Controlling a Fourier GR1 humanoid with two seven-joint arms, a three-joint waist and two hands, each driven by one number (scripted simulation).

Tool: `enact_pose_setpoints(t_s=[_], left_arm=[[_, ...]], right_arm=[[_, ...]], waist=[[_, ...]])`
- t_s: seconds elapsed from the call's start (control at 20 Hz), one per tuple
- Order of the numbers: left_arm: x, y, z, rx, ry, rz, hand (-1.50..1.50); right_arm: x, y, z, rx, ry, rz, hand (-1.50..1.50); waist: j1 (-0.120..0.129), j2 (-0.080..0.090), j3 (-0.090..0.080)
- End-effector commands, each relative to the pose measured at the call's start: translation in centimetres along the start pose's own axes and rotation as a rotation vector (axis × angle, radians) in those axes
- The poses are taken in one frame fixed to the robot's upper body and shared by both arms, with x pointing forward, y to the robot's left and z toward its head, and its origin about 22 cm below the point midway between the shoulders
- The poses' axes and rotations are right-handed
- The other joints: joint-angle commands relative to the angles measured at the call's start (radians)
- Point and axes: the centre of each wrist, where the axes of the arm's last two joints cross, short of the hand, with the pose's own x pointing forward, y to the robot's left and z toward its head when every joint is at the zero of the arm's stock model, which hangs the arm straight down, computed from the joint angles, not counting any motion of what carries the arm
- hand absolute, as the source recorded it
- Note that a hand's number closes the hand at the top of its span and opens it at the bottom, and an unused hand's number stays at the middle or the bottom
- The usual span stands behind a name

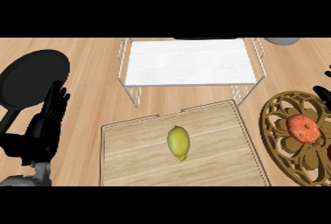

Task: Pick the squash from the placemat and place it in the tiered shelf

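1. I see the squash [179,142] lying near the middle of the placemat [216,127], with no hand touching it.
2. The shelf [187,61] stands just behind the placemat's far edge.
3. A black pan [32,76] lies at left; a carved wooden stand [265,123] holding a red fruit [303,128] lies at right.
4. My left hand [53,111] rests open beside the pan, fingers straight up.
5. My right hand [322,92] barely shows at the right edge; I cannot tell its state.

You have nothing to read here: no word, label, brand, number or sign shows on anything in view. The faint grey marks on the white top of the tiered shelf [187,61] do not make out as letters.
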Motion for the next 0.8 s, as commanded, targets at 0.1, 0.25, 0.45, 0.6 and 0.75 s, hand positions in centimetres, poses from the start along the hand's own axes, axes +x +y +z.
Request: enact_pose_setpoints(t_s=[0.1,0.25,0.45,0.6,0.75], left_arm=[[1.9,-0.1,0.2,0.041,0.025,0.016,0.00],[1.6,1.1,-1.3,0.054,0.036,0.000,0.00],[1.1,1.1,-0.5,0.043,0.035,0.016,0.00],[1.1,0.7,0.0,0.045,0.040,0.001,0.00],[1.7,-0.8,-0.6,0.026,0.017,0.012,0.00]], right_arm=[[2.8,-6.9,1.4,0.121,-0.058,-0.017,-1.50],[6.1,-6.0,0.9,0.258,0.036,0.172,-1.50],[10.8,-6.0,0.8,0.445,0.135,0.441,-1.50],[12.4,-3.7,1.1,0.457,0.163,0.657,-1.50],[14.6,-1.2,0.8,0.451,0.182,0.901,-1.50]], waist=[[-0.003,-0.004,0.000],[-0.010,-0.005,-0.002],[-0.015,-0.009,-0.004],[-0.005,-0.008,-0.004],[0.011,-0.002,-0.004]])
